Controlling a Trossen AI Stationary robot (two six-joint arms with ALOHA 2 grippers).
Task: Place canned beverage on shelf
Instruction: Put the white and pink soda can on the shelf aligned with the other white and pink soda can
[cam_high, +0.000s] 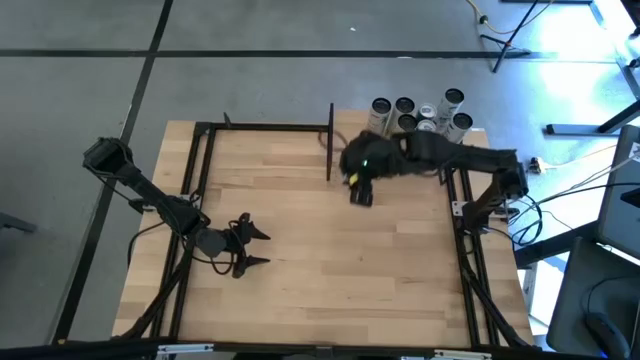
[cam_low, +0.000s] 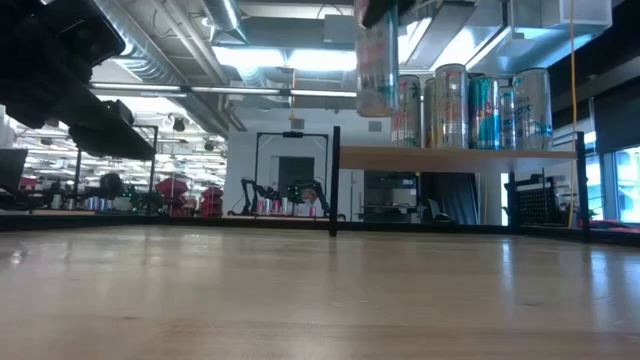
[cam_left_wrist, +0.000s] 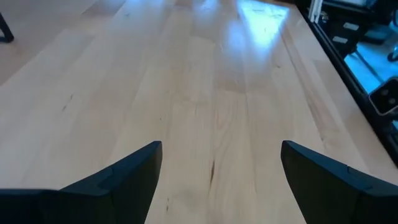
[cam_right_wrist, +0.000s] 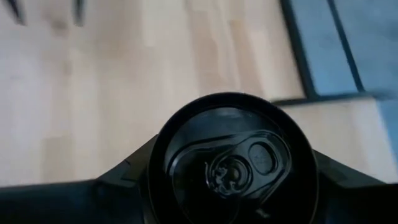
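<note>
The right tool (cam_high: 360, 185) hangs above the surface near its far edge, just short of the shelf (cam_high: 425, 140), where seven cans (cam_high: 420, 112) crowd the plank; the left tool (cam_high: 243, 245) waits near the left edge, fingers apart. From table height, the can (cam_low: 377, 62) is lifted level with the shelf's cans, probably to clear the plank's rim. The left wrist shows bare wood between spread fingers. The right wrist shows the can's lid clamped between its fingers.
</note>
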